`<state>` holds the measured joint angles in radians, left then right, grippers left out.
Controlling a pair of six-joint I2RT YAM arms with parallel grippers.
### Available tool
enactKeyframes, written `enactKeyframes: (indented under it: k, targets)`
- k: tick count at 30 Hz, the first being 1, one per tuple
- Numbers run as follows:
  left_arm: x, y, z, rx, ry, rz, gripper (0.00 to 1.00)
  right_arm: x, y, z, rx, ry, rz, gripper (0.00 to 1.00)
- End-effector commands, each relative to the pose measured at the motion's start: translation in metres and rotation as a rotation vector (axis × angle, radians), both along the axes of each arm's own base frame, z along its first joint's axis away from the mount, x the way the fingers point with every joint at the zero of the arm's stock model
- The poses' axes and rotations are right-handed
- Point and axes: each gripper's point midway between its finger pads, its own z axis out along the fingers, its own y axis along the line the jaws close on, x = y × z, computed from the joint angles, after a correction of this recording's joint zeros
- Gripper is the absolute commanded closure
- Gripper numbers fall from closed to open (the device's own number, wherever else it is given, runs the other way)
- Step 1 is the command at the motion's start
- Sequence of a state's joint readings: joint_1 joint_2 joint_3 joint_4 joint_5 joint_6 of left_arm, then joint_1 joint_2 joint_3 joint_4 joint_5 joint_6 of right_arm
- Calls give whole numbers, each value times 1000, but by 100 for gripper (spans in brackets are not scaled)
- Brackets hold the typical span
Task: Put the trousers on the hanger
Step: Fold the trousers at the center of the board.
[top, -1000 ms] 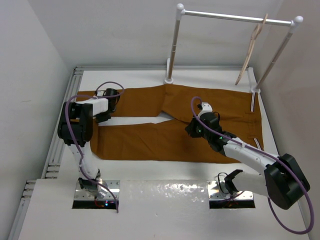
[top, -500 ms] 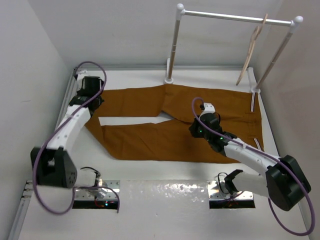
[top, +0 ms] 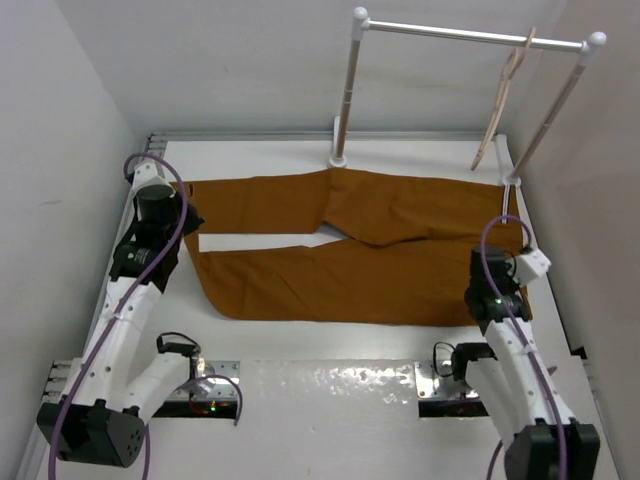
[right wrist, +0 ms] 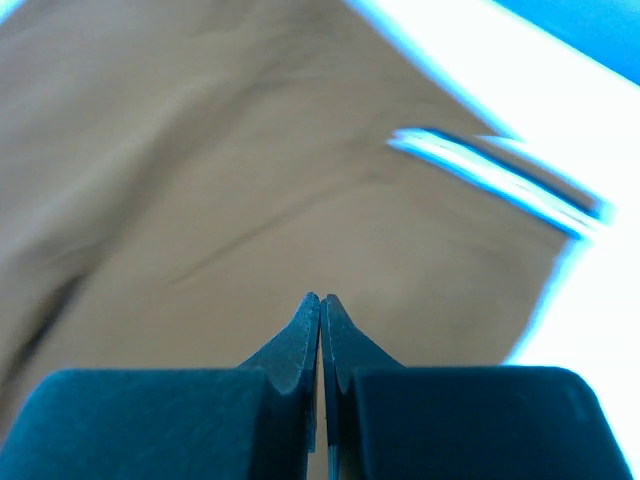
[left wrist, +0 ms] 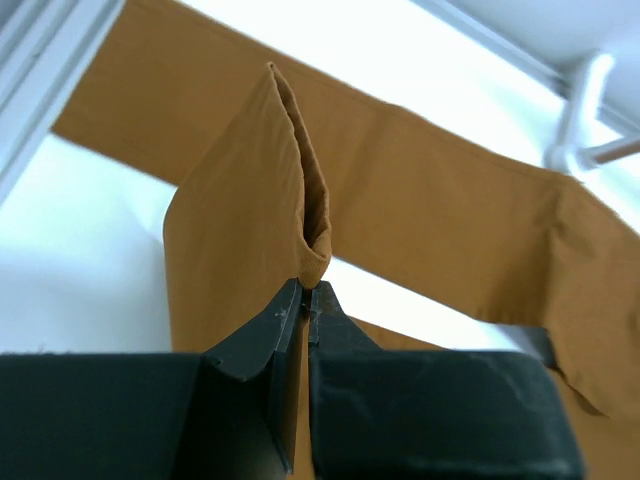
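The rust-brown trousers [top: 370, 250] lie flat on the table, legs to the left and waist to the right. My left gripper [top: 188, 224] is at the hem end of the near leg. In the left wrist view it [left wrist: 308, 290] is shut on a raised fold of the trousers [left wrist: 250, 200]. My right gripper [top: 482, 268] is over the waist end. In the right wrist view it [right wrist: 320, 298] is shut with nothing between its tips, just above the cloth [right wrist: 250, 150] near a pale rod. The pale hanger [top: 505, 95] hangs on the rail at the back right.
The white clothes rail [top: 470, 35] stands on two posts at the back of the table, its feet [top: 338, 158] close to the trousers' far edge. Walls close in the table on the left and right. A metal track [top: 125, 260] runs along the left edge.
My left arm lifted the near leg's hem end by a pinched fold. My right arm drew back from the trousers' middle to the waist end at the right.
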<state>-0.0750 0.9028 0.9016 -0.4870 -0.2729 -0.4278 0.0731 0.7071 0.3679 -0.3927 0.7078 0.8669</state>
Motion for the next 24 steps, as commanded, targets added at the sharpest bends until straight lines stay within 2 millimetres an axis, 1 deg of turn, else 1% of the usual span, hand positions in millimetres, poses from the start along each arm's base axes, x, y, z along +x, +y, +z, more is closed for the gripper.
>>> enactKeyframes:
  k: [1,2,3,4,5,6,7,8,9,12,13,14,16,17,20,22,24]
  targets:
    - [6,-16,36,-70,-150,-68,100,-56,-50,-26,-30,123,-315,100]
    - [6,-18,30,-80,-147,-81,100,-65,-54,-33,-5,148,-357,98]
    - [6,-21,31,-89,-154,-92,100,-81,-67,-42,23,177,-464,93]
    - [6,-23,30,-98,-155,-98,100,-89,-72,-47,49,191,-514,89]
    - [6,-24,29,-102,-151,-105,100,-98,-77,-54,111,191,-582,81]
    - [5,-24,31,-104,-159,-105,100,-103,-78,-61,143,213,-608,75]
    - [4,-24,35,-105,-170,-108,100,-107,-79,-63,172,215,-632,68]
    - [3,-25,39,-106,-182,-110,100,-109,-81,-64,205,210,-656,65]
    - [0,-25,39,-108,-194,-112,100,-110,-82,-63,207,212,-665,58]
    - [-1,-29,41,-121,-202,-135,100,-112,-85,-60,201,207,-682,47]
    - [-1,-31,43,-126,-210,-143,100,-111,-85,-61,207,206,-681,47]
    - [-1,-33,42,-132,-210,-151,100,-106,-83,-63,228,201,-659,48]
    - [0,-35,41,-137,-203,-160,100,-95,-86,-63,237,171,-637,50]
    - [0,-35,41,-137,-205,-160,100,-91,-85,-64,239,178,-597,51]
    - [-1,-35,42,-139,-209,-163,100,-75,-87,-60,248,145,-549,52]
    - [0,-34,43,-137,-209,-159,100,-70,-88,-61,260,142,-540,53]
    - [-1,-33,44,-132,-213,-153,100,-69,-87,-65,272,148,-547,53]
